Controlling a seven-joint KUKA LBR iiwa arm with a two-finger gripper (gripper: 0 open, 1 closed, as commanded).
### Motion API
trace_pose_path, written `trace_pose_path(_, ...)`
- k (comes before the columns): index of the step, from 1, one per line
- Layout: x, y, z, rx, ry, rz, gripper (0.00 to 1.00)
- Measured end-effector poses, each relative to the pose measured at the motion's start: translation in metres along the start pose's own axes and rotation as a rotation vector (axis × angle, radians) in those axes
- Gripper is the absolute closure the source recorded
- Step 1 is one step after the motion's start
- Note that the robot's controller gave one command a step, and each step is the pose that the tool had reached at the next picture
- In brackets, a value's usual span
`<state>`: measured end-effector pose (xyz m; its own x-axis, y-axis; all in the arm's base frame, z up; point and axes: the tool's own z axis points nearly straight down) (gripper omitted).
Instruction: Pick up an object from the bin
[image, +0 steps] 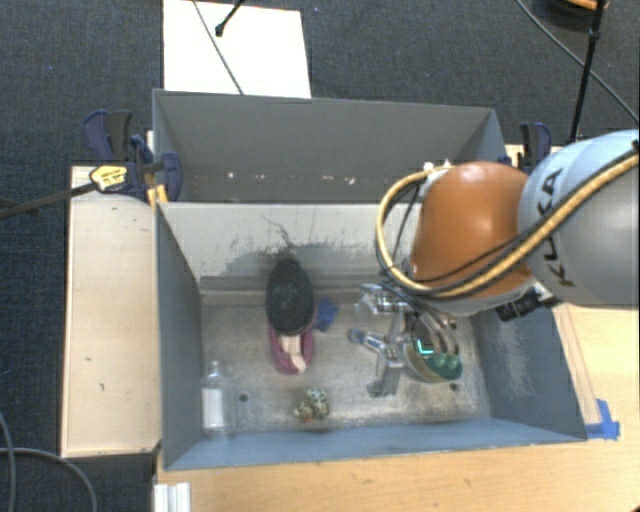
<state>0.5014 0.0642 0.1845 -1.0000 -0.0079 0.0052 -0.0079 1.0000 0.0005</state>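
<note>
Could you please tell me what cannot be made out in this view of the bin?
Green thing at the right of the bin: mostly under the gripper and the arm's orange cover; kind unclear.
Blue thing beside the black brush: partly hidden by it.
Speckled lump near the front wall: too small to name.
Clear bottle at the front left: label unreadable.

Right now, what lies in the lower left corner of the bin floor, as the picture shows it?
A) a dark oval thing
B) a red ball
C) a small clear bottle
C: the small clear bottle lies next to the left wall of the bin, far from the end effector, which is on the right side.
</note>
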Motion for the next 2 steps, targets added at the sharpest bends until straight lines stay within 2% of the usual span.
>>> trace_pose_path(1, -0.087, 0.059, 0.011, -0.004, -0.012, 0.144, 0.00)
trace_pose_path(2, -0.010, 0.091, 0.046, 0.000, -0.005, -0.047, 0.00)
